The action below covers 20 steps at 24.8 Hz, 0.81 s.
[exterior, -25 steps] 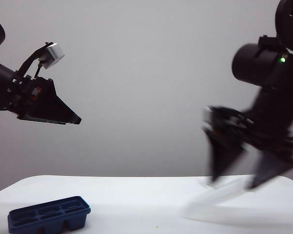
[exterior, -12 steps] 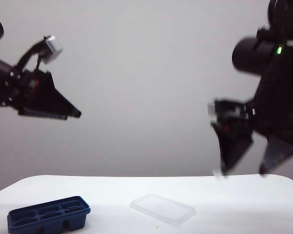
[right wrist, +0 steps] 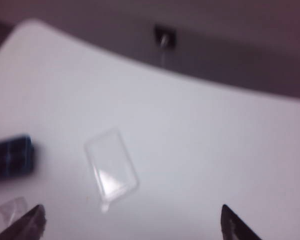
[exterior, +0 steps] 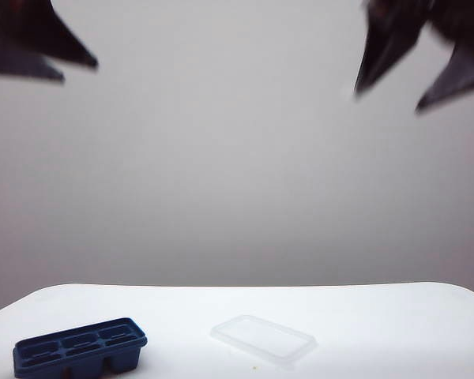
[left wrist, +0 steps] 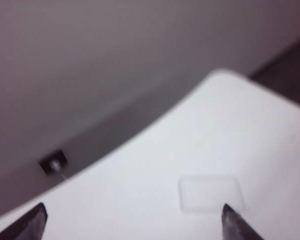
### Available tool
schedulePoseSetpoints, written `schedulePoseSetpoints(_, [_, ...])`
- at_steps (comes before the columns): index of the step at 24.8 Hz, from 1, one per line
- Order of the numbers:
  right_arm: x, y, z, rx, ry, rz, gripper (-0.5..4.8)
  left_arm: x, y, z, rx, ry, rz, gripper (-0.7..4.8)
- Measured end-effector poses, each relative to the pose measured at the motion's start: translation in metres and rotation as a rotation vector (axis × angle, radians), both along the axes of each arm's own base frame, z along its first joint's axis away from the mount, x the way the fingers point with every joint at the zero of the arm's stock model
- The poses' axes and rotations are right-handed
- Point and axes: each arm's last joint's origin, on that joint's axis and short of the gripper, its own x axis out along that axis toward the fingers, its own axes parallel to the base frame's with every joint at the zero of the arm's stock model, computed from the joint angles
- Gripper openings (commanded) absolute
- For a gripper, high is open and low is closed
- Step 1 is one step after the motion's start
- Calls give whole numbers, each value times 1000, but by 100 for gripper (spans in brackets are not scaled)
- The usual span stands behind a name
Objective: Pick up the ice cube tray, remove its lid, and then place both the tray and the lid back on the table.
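Exterior view: the left claw (exterior: 79, 67) hangs high at upper left, jaws spread wide, holding nothing. Below on the desk (exterior: 379, 316) sits the ice cube tray (exterior: 79, 354), the lid (exterior: 263, 339) lying flat apart from it. The right claw (exterior: 387, 99), upper right, gapes empty.

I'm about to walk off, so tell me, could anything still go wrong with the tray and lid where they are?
The tray sits near the table's front left edge, so a bump could knock it off. The clear lid barely shows against the white top, easy to overlook. Left gripper and right gripper are open, high above.
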Motion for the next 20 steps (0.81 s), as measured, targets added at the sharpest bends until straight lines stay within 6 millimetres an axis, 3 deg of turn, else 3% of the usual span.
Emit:
schedulePoseSetpoints(2, [-14,-7,20,24,-136,-53,479,-17,2,13,-23,-36,21,429])
schedulePoseSetpoints(5, [-37,-19,28,28,-277,-157,464,-51,9,33,-17,-135,137,429])
schedulePoseSetpoints(8, [-62,-30,27,65,-381,-202,334,-81,18,37,40,-186,295,429])
schedulePoseSetpoints(10, [-79,-37,28,107,-474,-213,320,-98,21,32,57,-242,328,428])
schedulePoseSetpoints(11, [-88,-41,23,109,-494,-236,222,-107,22,24,56,-263,348,425])
schedulePoseSetpoints(12, [-96,-47,16,110,-513,-266,42,-117,24,15,39,-287,381,425])
schedulePoseSetpoints(13, [-106,-55,7,117,-556,-306,-1,-126,27,6,15,-308,431,420])
schedulePoseSetpoints(17, [-120,-64,-18,141,-618,-331,-1,-143,29,-13,-104,-360,466,314])
schedulePoseSetpoints(20, [-125,-66,-37,167,-626,-336,-1,-152,32,-13,-217,-404,514,295])
